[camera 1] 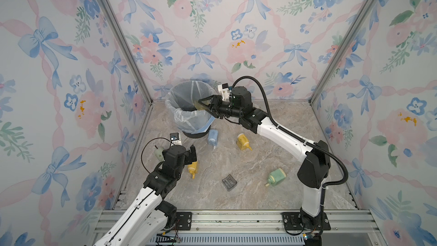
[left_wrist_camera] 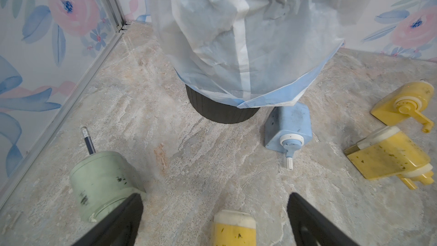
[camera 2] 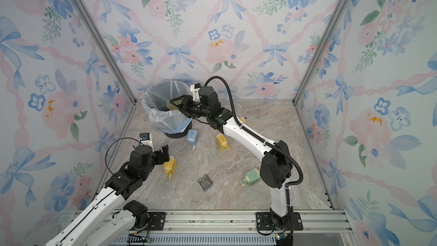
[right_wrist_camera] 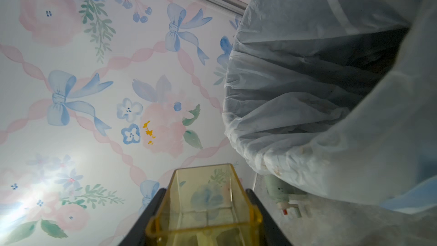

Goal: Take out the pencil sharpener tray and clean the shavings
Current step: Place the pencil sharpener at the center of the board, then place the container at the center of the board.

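In a top view: got the yellow tray [camera 1: 197, 107] clamped tight in the right gripper [camera 1: 203, 106], hanging over the near rim of the bin [camera 1: 172, 112]. On the left wrist: got the left gripper [left_wrist_camera: 212, 201] spread wide, holding nothing, hovering above a yellow sharpener [left_wrist_camera: 234, 228]. On the right wrist: looks mostly empty inside the tray, can't say for sure. Could still scatter leftovers on the floor [right_wrist_camera: 331, 228] if tipped this near the edge, or snag the loose liner [right_wrist_camera: 307, 138] and tug the bin.

Left of centre in a top view, the left arm [camera 1: 163, 173] covers most of a green sharpener [camera 1: 158, 154]. The right wrist view's edge cuts off the yellow tray [right_wrist_camera: 205, 209]; the bin's [right_wrist_camera: 283, 114] inside is too dark to read.
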Tool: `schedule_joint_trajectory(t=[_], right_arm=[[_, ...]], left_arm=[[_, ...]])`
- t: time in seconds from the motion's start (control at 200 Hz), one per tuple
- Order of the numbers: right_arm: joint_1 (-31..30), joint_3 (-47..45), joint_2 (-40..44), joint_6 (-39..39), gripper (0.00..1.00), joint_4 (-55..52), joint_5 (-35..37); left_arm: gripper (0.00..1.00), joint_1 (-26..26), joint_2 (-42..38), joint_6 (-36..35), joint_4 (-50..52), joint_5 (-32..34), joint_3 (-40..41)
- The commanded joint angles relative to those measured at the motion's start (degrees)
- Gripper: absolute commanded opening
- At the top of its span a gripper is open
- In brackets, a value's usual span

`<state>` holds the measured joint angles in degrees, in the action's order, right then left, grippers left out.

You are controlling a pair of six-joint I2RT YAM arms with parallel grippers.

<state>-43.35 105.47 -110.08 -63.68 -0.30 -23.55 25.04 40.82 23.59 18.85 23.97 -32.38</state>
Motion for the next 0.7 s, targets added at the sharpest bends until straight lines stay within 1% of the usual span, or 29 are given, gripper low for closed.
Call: schedule_joint_trajectory(t=[0.0,0.28,0.365,0.455,0.475,0.555,0.695], right_arm=[[0.8,-2.8,5.8,11.3,0.34,-3.6,1.9],[1.5,-15.6,15.0,20.9,0.35,-2.8,6.5],[1.6,-19.1,19.5,24.4,0.35,-3.8,8.0],[1.1,-24.4,24.2,27.5,0.36,-4.5,10.8],[1.0,-25.8,25.3,29.8,0.36,-4.3,11.2],[0.4,-31.0,29.6,33.0,0.36,-4.3,13.7],[-0.9,-38.8,35.2,38.1,0.37,-4.6,18.2]], left_arm=[[0.98,-0.7,0.5,-0.3,-1.4,-1.2,0.7],[0.98,-1.1,0.8,-0.5,-1.8,-2.1,0.9],[0.98,-1.2,0.4,-0.5,-2.0,-2.4,0.9],[0.98,-1.4,0.1,-0.7,-2.4,-3.2,1.2],[0.98,-1.4,0.1,-0.7,-2.5,-3.3,1.3],[0.98,-1.4,0.1,-0.7,-2.7,-3.8,1.3],[0.98,-1.6,-0.2,-1.3,-3.2,-4.8,1.6]])
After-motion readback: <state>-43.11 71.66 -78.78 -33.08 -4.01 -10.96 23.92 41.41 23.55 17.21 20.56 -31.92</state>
